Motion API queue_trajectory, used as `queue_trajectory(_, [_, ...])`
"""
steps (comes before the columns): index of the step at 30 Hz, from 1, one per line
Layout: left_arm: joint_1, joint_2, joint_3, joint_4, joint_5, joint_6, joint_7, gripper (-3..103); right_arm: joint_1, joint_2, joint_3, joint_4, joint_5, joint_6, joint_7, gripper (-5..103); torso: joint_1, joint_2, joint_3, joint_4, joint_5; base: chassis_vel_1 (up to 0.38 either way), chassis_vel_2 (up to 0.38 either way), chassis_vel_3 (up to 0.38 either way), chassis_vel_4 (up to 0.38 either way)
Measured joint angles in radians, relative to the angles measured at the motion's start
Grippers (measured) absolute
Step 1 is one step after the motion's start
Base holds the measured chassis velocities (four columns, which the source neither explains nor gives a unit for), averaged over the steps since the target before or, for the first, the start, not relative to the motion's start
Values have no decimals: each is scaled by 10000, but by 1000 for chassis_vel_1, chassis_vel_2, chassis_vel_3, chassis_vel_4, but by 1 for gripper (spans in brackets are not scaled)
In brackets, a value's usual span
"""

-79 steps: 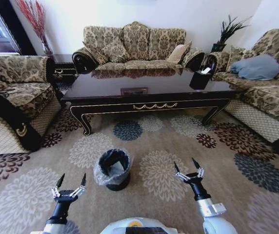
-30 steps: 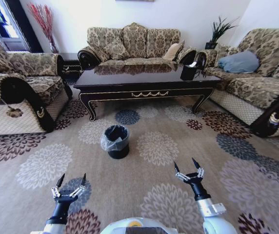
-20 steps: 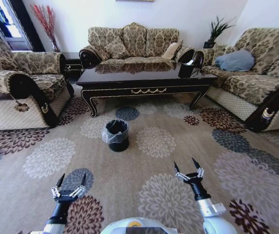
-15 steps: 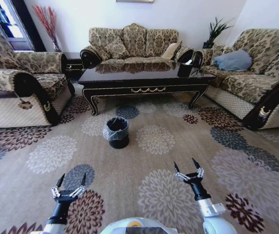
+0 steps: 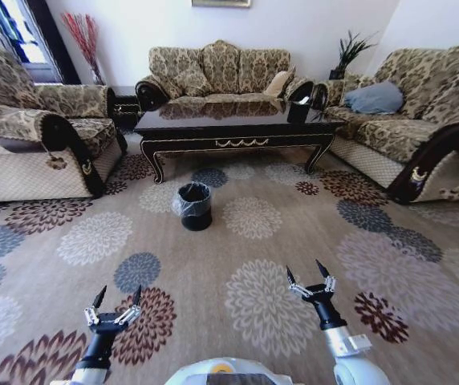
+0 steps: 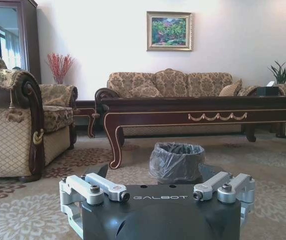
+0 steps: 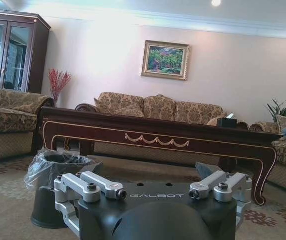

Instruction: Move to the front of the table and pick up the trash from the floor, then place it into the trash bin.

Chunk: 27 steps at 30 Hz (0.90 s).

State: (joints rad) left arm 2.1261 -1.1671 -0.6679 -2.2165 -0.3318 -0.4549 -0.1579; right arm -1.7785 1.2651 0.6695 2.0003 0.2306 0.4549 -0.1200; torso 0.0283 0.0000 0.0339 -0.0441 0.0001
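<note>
The robot has backed away: the table (image 5: 233,122) and bin (image 5: 194,205) now sit farther off than a moment ago. Left gripper (image 5: 115,306) and right gripper (image 5: 310,280) hang spread and empty. No trash seems to lie on the carpet, so the task looks finished.

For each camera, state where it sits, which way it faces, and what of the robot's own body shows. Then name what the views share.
Head view: high on the robot, looking forward and down across the carpet; left end effector and right end effector, both open, and the torso top.
Left wrist view: low, facing the trash bin and table; its end effector's black body.
Right wrist view: low, facing the same way; its own end effector body.
Shared: bin, table, back sofa.
</note>
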Motion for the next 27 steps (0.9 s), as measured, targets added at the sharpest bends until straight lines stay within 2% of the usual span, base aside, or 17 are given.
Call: queue_trajectory(27, [0, 0, 0, 0, 0, 0, 0, 100, 1, 0, 0, 0, 0, 0, 0, 100, 0, 0, 0, 2, -1, 176, -177, -175, 175])
